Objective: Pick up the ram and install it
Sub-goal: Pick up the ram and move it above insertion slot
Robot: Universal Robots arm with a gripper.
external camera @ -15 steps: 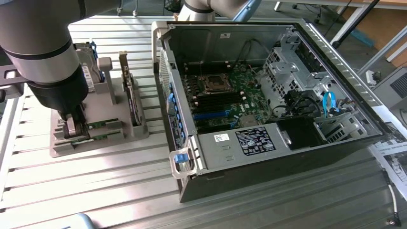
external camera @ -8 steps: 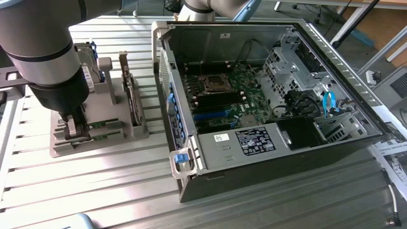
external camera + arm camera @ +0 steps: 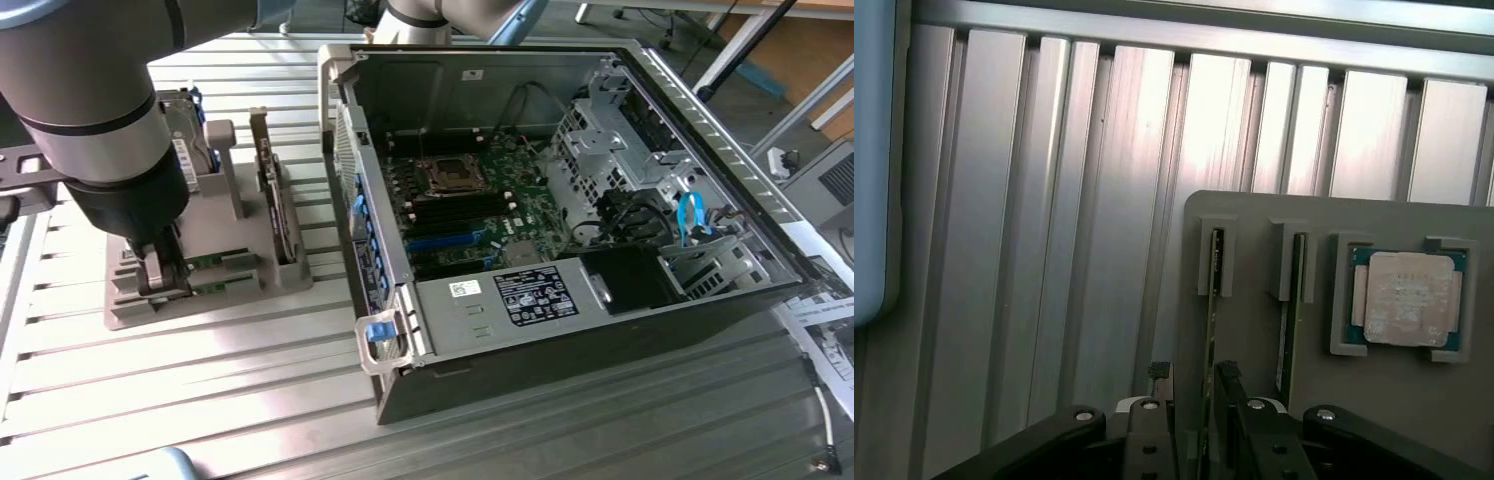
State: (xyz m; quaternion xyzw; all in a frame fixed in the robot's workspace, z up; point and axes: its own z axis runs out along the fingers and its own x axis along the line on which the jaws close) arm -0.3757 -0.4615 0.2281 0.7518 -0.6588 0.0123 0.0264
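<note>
The ram is a thin green stick standing on edge in a slot of the grey holder. My gripper is open, and its black fingers straddle the stick's near end, one on each side, with a gap still showing. In the exterior view the gripper is low over the holder at that view's left, with a bit of the green ram beside its fingers. The open computer case lies at that view's right, with the motherboard's memory slots exposed.
A second thin board stands in the neighbouring slot, and a square silver processor lies in a pocket of the holder. A dark expansion card stands upright on the holder. Everything rests on a ribbed aluminium table.
</note>
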